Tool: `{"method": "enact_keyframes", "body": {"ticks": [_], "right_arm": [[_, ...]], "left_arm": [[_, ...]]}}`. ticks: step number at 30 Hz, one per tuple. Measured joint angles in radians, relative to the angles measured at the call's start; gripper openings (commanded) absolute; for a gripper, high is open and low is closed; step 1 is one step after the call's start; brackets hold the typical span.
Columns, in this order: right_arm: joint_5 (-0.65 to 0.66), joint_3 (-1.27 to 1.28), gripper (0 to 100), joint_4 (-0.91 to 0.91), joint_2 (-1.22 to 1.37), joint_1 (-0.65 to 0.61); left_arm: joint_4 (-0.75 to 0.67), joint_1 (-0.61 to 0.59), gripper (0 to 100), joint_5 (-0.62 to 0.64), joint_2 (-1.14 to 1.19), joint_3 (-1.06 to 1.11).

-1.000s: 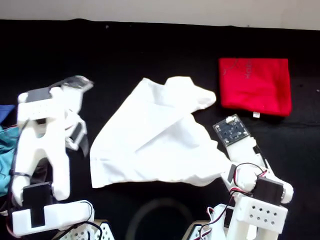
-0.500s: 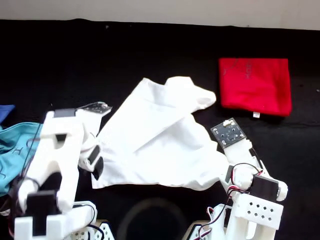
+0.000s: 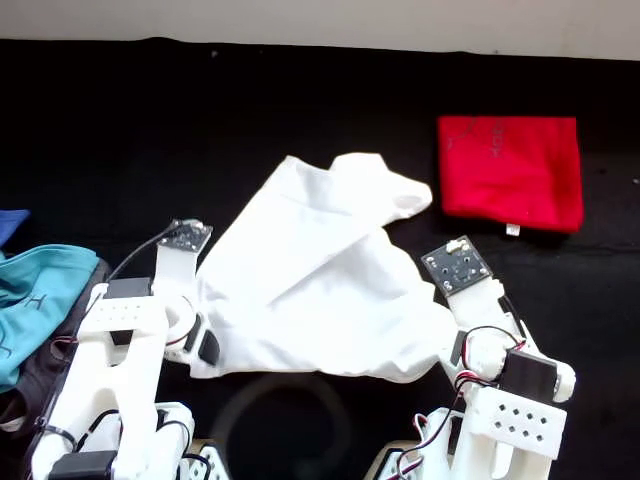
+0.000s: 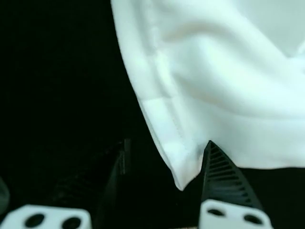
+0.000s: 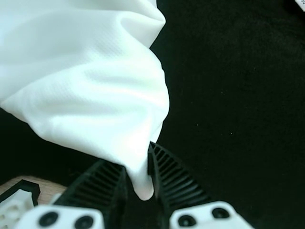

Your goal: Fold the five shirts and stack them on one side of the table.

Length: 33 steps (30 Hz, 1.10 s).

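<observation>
White shirt (image 4: 214, 71) has one corner inside the spread left pincer (image 4: 167, 145).

A rumpled white shirt (image 3: 310, 285) lies spread mid-desk (image 3: 200, 110) between two white robot arms, the left arm (image 3: 125, 340) at its near left corner, the right arm (image 3: 495, 345) at its near right corner. A folded red shirt (image 3: 510, 172) sits apart, far right; a teal shirt (image 3: 35, 295) bunches at the left edge.

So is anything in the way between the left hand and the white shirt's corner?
Nothing visible. The open left hand straddles the corner of the white shirt, with bare black table beside it.
</observation>
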Motion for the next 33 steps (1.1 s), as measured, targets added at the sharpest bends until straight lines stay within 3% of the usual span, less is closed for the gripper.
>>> {"method": "enact_keyframes", "body": {"ticks": [7, 12, 24, 33], "right_arm": [[0.000, 0.000, 0.5, 0.000, 0.000, 0.000], [0.000, 0.000, 0.5, 0.000, 0.000, 0.000], [0.000, 0.000, 0.5, 0.000, 0.000, 0.000], [0.000, 0.000, 0.6, 0.000, 0.000, 0.000]], "left_arm": [[0.242, 0.000, 25, 0.000, 0.000, -0.190], [0.270, 0.002, 25, 0.000, -0.002, -0.218], [-0.097, 0.112, 25, 0.054, -0.002, 0.005], [-0.138, 0.112, 25, 0.054, -0.002, 0.029]]}}
